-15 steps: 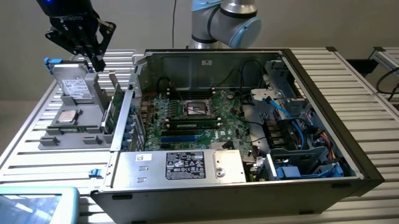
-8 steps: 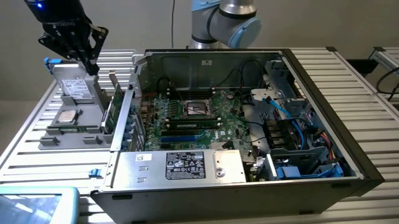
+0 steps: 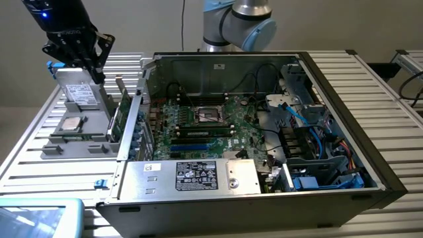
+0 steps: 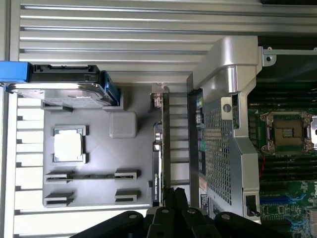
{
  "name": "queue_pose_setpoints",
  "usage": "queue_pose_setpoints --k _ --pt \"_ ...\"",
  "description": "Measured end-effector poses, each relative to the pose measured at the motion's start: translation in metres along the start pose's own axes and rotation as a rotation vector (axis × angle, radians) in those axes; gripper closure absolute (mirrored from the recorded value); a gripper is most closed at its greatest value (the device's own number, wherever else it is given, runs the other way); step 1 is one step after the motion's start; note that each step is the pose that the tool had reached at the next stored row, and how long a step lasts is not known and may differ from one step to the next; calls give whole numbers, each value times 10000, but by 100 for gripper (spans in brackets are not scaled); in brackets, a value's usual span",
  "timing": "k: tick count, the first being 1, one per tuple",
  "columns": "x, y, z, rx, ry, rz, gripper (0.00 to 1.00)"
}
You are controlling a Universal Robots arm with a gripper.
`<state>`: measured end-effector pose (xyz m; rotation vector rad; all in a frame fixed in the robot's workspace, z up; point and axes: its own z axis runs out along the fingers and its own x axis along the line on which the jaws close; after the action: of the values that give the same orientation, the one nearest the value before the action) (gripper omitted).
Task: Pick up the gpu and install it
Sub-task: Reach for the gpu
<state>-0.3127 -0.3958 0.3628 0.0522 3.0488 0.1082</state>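
Observation:
The gpu stands on its edge in a slot at the side of the grey parts tray nearest the case, its green board facing the case. The wrist view shows the gpu edge-on as a thin dark strip. My black gripper hangs above the far end of the tray, higher than the card and apart from it. In the wrist view the gripper has its fingers pressed together with nothing between them, close beside the card's end.
An open computer case lies at the exterior view's right with the green motherboard inside. A silver hard drive leans in the tray, and a silver square part lies flat. The case's metal bracket sits just beside the card.

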Motion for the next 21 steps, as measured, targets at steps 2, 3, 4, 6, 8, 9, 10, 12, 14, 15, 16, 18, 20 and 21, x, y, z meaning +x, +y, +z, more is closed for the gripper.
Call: queue_pose_setpoints --k 2,3,4,6,8,9,10,12,14,15,16,18,20,21 --pt "6 -2 32 -46 4 -17 88" --pt "8 -4 50 -49 4 -24 88" --pt "11 -6 67 -50 5 -30 88" --pt "18 -9 104 -52 5 -40 88" --pt "38 -11 139 -53 5 -47 88" --pt "51 -13 156 -53 6 -51 88" --pt "59 -14 167 -54 5 -54 88" --pt "63 -14 171 -53 13 -59 88" --pt "69 -16 187 -54 12 -63 88" --pt "70 -16 189 -53 15 -64 88" --pt "70 -16 189 -52 17 -65 88" --pt "71 -16 197 -54 13 -65 88" --pt "72 -16 204 -54 14 -65 88" --pt "72 -16 206 -53 15 -65 88"
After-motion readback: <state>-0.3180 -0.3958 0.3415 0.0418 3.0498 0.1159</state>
